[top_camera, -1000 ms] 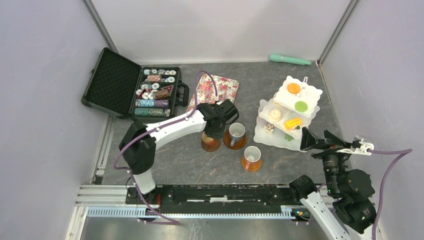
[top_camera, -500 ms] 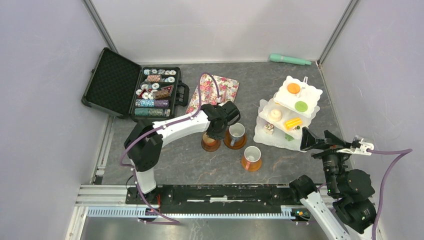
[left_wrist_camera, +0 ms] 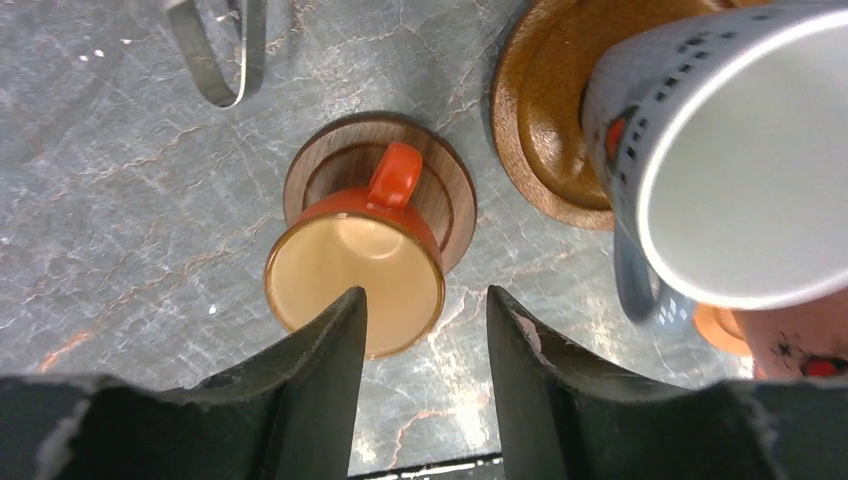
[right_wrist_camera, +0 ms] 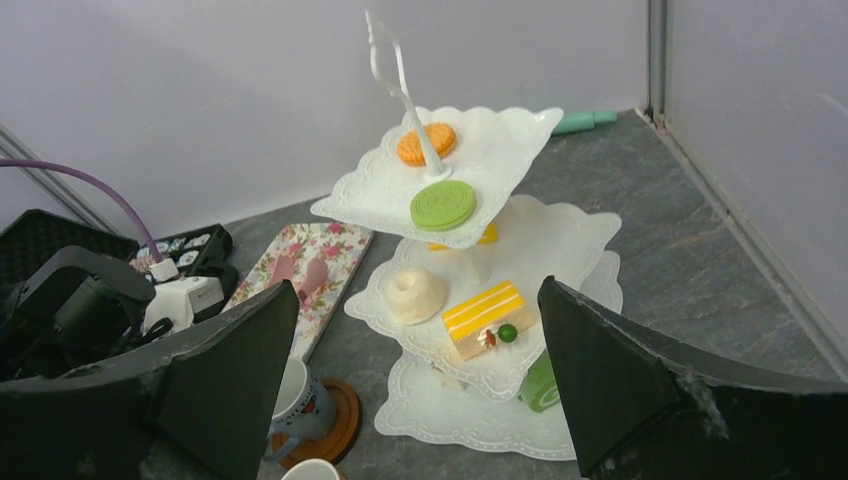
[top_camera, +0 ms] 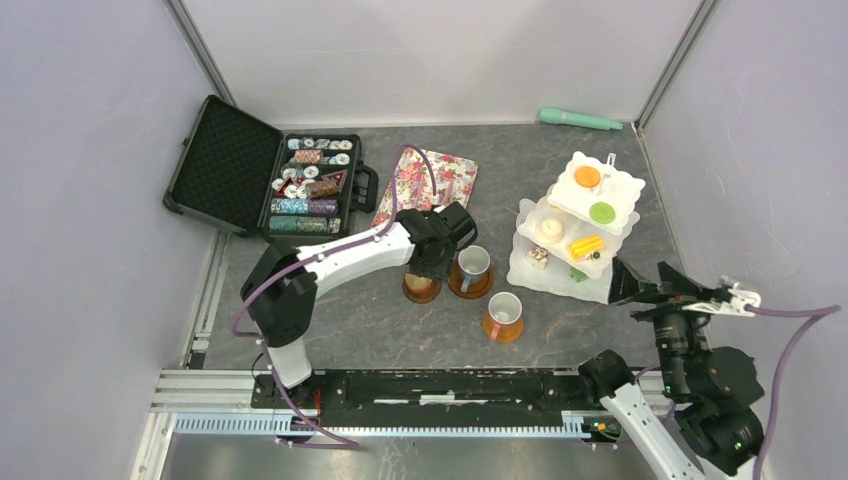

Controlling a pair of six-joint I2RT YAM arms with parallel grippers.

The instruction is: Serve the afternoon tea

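- I see left claw [left_wrist_camera: 425,295] part open, empty; orange mug [left_wrist_camera: 355,270] on saucer [left_wrist_camera: 450,190] at its 11 o'clock.
- Right claw [right_wrist_camera: 418,285] wide, empty; stand [right_wrist_camera: 520,140] at 12 o'clock.

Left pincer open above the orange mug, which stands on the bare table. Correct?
Not quite. The left pincer is open above the orange mug, but the mug stands on a round brown saucer, not on the bare table. The left wrist view shows it.
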